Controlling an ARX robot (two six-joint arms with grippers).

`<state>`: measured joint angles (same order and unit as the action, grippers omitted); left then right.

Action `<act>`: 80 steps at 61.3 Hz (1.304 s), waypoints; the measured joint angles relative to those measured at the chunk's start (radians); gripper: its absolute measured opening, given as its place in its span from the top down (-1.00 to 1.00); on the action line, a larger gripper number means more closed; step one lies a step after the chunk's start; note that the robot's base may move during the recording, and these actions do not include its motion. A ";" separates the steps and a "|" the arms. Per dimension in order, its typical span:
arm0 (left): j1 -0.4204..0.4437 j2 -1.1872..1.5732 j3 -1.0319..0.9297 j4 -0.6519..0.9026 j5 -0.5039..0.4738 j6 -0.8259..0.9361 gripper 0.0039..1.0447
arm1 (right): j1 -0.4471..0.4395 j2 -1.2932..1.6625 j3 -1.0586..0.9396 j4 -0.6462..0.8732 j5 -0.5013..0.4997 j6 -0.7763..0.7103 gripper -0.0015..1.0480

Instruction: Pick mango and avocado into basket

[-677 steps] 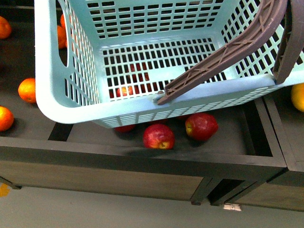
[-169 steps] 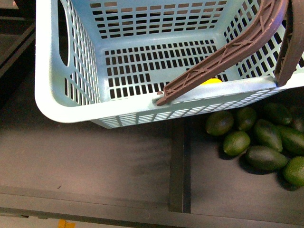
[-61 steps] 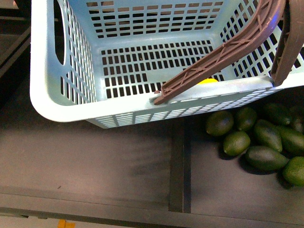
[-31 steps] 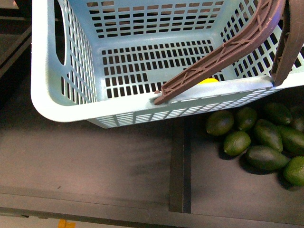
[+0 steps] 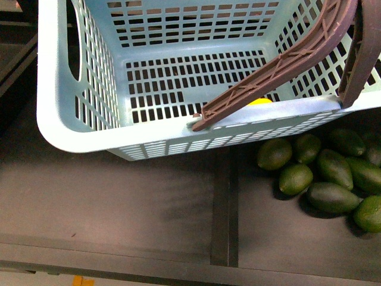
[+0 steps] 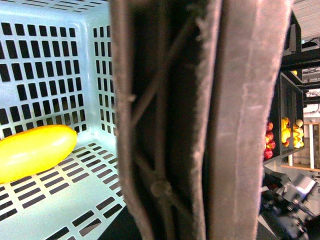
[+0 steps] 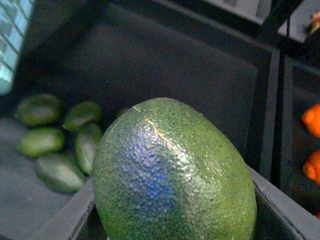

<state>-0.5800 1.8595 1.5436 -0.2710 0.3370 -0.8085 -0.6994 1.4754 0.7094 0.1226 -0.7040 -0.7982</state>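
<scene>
Dark display stand (image 5: 119, 208) lying under dull, even light, its matte top giving off a faint sheen. Divider rail (image 5: 221, 202) splitting it into bins. Left of the rail, a strip of pale floor (image 5: 30, 281) showing past the stand's front edge, yellow mark (image 5: 80, 280) sitting on it.

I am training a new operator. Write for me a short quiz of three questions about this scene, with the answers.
1. True or false: the smooth yellow elongated mango lies inside the light teal slotted plastic basket.
2. The right end effector holds: A) a round orange; B) a dark green egg-shaped avocado; C) nothing.
3. Fill in: in the front view, the loose green avocados lie on the dark shelf at the picture's ____ side.
Key: 1 true; 2 B; 3 right.
</scene>
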 joint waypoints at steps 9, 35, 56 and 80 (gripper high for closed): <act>0.000 0.000 0.000 0.000 -0.002 0.000 0.72 | 0.131 -0.212 -0.080 0.059 0.043 0.147 -0.17; 0.000 0.000 0.000 0.000 -0.004 0.000 0.72 | 0.740 -0.147 -0.084 0.378 0.505 0.493 -0.16; 0.000 0.000 0.000 0.000 -0.004 0.000 0.72 | 0.964 0.096 0.072 0.478 0.660 0.620 -0.52; 0.000 0.000 0.000 0.000 -0.005 0.000 0.72 | 0.862 -0.031 -0.019 0.471 0.684 0.734 -0.83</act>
<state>-0.5797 1.8595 1.5436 -0.2710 0.3317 -0.8085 0.1623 1.4445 0.6907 0.5934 -0.0200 -0.0639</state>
